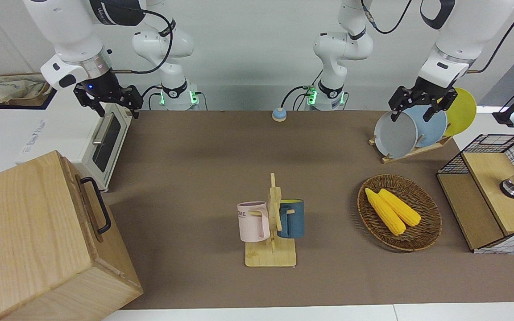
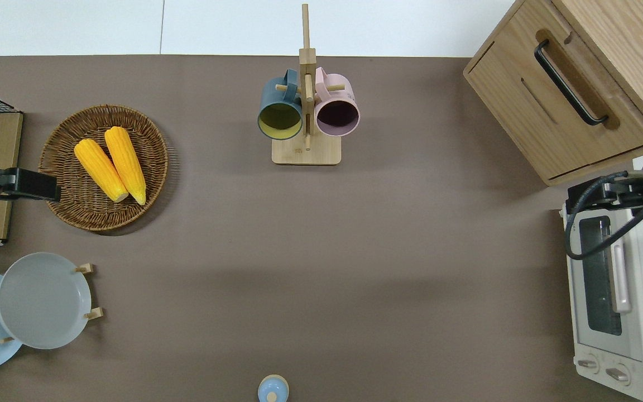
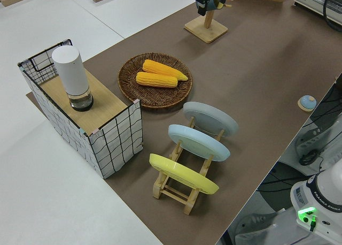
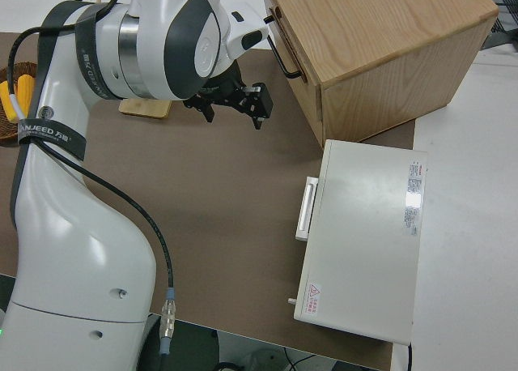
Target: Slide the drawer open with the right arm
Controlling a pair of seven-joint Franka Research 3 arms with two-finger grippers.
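The drawer [image 2: 584,72] is the upper front panel of the big pale wooden cabinet [image 1: 29,232] at the right arm's end of the table. Its black bar handle [image 2: 570,84] also shows in the front view [image 1: 96,205] and the right side view [image 4: 283,51]. The drawer sits flush and shut. My right gripper [image 1: 116,108], with the blue wrist light, hangs open and empty in the air over the toaster oven's corner next to the cabinet [image 2: 598,192], apart from the handle [image 4: 235,116]. My left gripper [image 1: 413,115] is parked, open.
A white toaster oven [image 2: 617,301] stands beside the cabinet, nearer the robots. A mug tree [image 1: 270,223] with two mugs stands mid-table. A basket of corn [image 1: 400,211], a plate rack [image 1: 411,129] and a wire-mesh cabinet [image 1: 493,200] are toward the left arm's end.
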